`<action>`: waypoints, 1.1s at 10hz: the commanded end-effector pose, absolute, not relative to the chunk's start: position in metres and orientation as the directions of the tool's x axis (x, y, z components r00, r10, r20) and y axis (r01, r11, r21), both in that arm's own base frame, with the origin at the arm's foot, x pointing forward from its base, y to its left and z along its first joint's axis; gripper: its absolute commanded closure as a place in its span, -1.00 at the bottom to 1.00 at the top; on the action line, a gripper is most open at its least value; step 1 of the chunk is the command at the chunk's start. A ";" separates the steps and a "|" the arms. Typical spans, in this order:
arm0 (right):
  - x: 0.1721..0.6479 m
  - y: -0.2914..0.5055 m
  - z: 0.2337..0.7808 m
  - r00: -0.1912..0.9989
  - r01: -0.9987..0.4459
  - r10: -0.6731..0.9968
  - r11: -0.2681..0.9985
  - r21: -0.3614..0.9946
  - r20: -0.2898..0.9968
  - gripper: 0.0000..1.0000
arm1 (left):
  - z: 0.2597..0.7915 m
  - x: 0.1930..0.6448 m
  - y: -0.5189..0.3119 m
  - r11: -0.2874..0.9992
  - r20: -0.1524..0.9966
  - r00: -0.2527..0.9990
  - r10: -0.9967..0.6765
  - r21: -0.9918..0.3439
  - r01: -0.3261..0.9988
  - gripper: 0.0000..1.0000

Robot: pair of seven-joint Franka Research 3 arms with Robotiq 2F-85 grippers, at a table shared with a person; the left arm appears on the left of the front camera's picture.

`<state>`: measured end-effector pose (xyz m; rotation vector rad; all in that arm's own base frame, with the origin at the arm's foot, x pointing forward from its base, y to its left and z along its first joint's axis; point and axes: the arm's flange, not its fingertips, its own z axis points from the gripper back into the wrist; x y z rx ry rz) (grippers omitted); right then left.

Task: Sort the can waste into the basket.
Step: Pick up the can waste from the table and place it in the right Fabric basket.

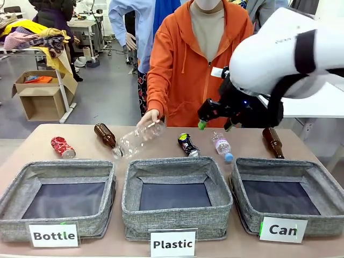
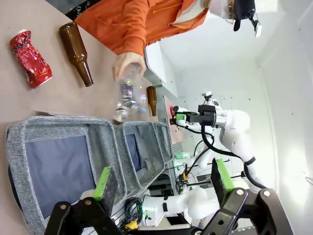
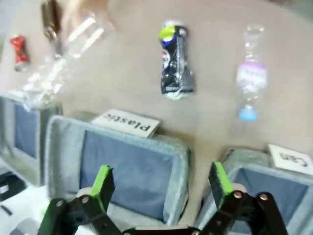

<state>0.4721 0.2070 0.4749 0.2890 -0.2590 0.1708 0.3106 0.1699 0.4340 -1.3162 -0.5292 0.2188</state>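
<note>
A black can [image 1: 188, 144] with green-yellow print lies on the table behind the middle bin. The crushed red can [image 1: 63, 147] lies at the far left. The grey basket [image 1: 279, 164] labelled "Can" stands at the front right. My right gripper [image 1: 214, 124] hovers open above the table just right of the black can. The right wrist view looks down past the open right gripper [image 3: 161, 180] at the black can [image 3: 174, 61], the red can [image 3: 18, 49] and the Can basket [image 3: 254, 169]. My left gripper [image 2: 163, 178] is open off to the left of the left bin, with the red can [image 2: 30, 58] beyond.
A person's hand holds a clear plastic bottle [image 1: 137, 141] tilted over the table behind the "Plastic" bin [image 1: 177, 166]. Brown bottles [image 1: 105, 134] [image 1: 272, 141] lie left and right. A small clear bottle [image 1: 222, 146] lies beside the black can. The "Bottle" bin [image 1: 59, 169] stands front left.
</note>
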 end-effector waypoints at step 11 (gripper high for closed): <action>0.343 -0.090 0.409 0.944 0.014 -0.281 0.556 0.831 0.172 -1.00 | 0.435 0.307 0.171 0.256 0.257 0.864 0.433 -0.954 0.156 -1.00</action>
